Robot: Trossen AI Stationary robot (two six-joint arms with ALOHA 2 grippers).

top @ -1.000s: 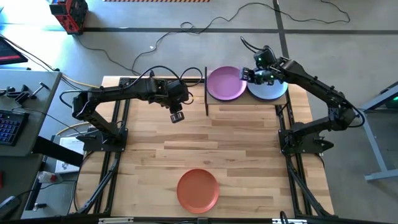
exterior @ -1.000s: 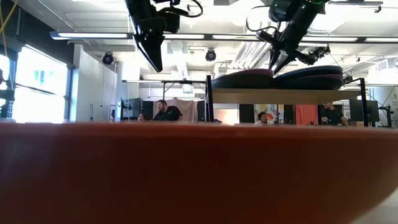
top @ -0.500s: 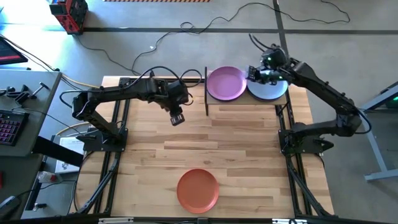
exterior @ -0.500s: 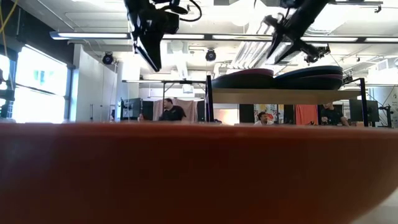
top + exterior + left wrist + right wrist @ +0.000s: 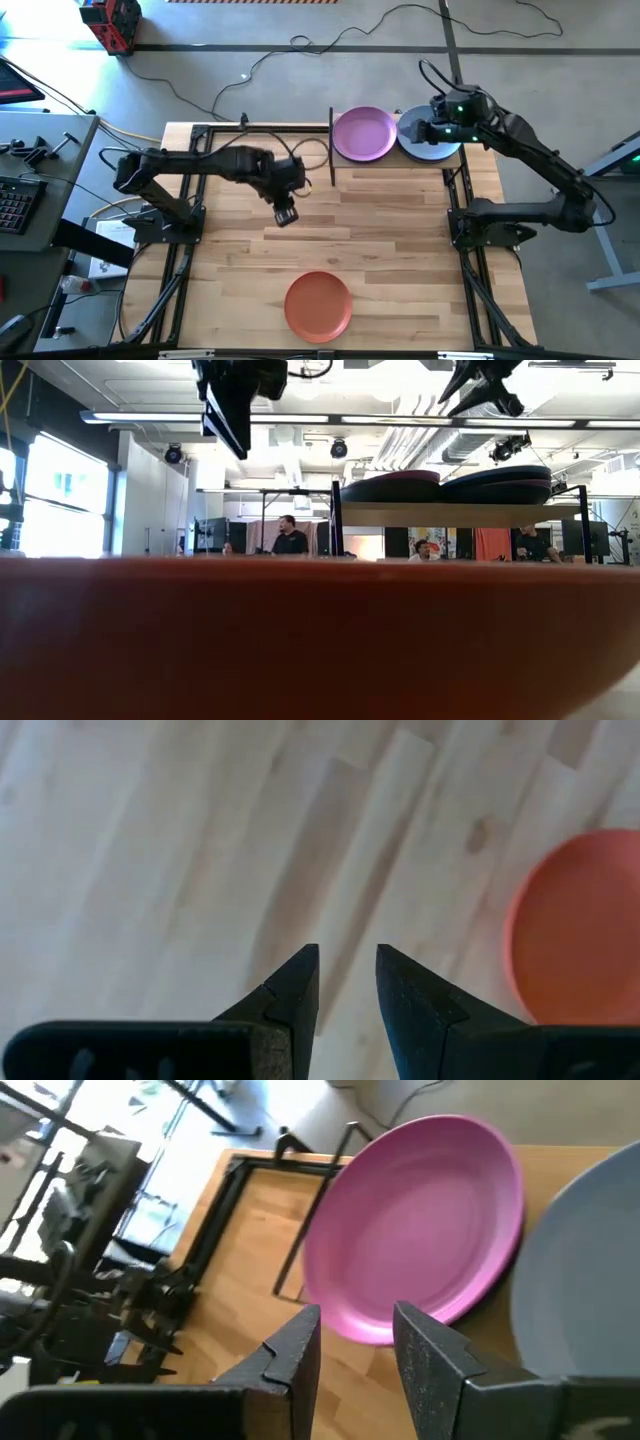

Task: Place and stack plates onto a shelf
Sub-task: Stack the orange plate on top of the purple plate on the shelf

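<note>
The orange plate (image 5: 318,305) lies flat near the table's near edge; it fills the low view's foreground (image 5: 320,640) and shows in the left wrist view (image 5: 585,930). The shelf (image 5: 460,513) stands at the far edge and carries two stacks. A purple plate (image 5: 363,134) (image 5: 415,1230) tops one, a light blue plate (image 5: 440,150) (image 5: 590,1280) the other. Dark plates (image 5: 500,488) lie beneath them. My left gripper (image 5: 284,215) (image 5: 346,955) hangs narrowly open above bare wood mid-table. My right gripper (image 5: 412,130) (image 5: 356,1315) hovers narrowly open above the blue plate's left edge.
Black arm frames (image 5: 180,250) (image 5: 470,250) run along both sides of the table. The shelf's black post (image 5: 331,150) stands left of the purple plate. Bare wood lies between the shelf and the orange plate. People (image 5: 290,540) are in the room beyond.
My left gripper has moved toward the near edge, closer to the orange plate. My right gripper has risen from just above the shelf's plates and drawn back a little toward the table's right. The plates have stayed where they were.
</note>
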